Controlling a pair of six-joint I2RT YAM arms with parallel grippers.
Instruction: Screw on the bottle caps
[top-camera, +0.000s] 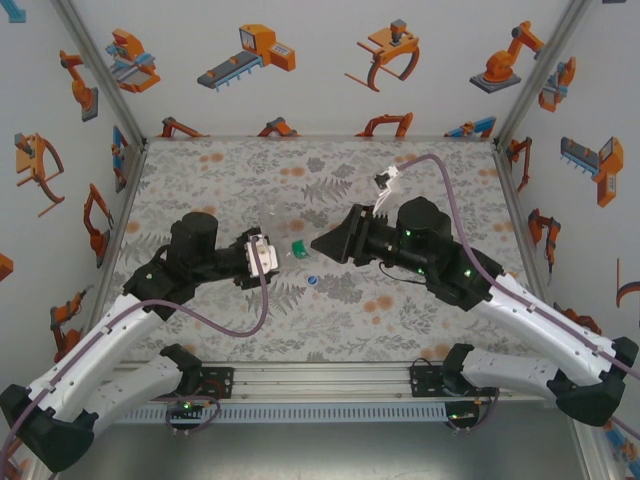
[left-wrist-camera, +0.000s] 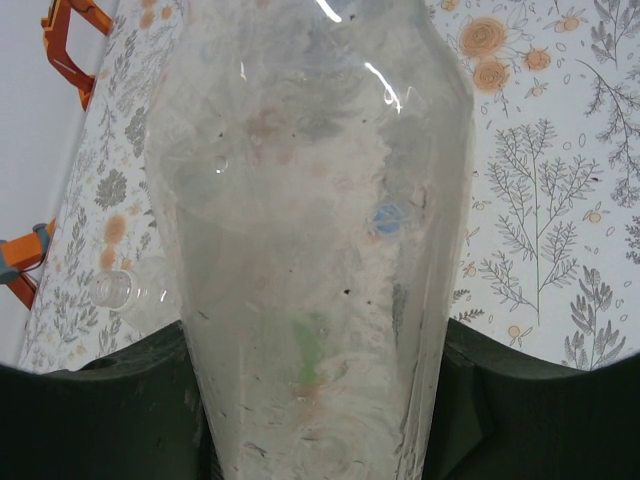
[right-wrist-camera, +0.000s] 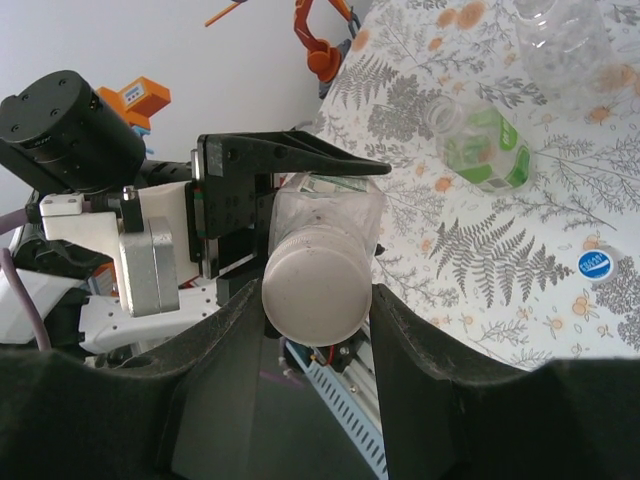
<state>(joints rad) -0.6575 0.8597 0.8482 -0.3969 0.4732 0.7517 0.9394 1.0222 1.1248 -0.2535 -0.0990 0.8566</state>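
Above the middle of the bench (top-camera: 400, 320), the left gripper (left-wrist-camera: 320, 430) and the right gripper (top-camera: 320, 243) meet nose to nose. The left gripper is clamped on the body of a clear bottle (left-wrist-camera: 310, 200), which is held tilted with its neck up toward the right gripper. In the left wrist view the bottle wall sits between both fingers. The right gripper is closed narrowly on a whitish cap (right-wrist-camera: 312, 290), with one finger on each side of the cap. The cap sits at the neck end of the held bottle; how far it is threaded on cannot be determined. A blue cap (top-camera: 313, 281) lies flat on the bench, just toward the near edge from the grippers. A labelled bottle (right-wrist-camera: 485, 150), green and white, lies on its side on the bench with its mouth open. A second clear bottle (right-wrist-camera: 560, 40) lies near it, cut off by the frame edge.
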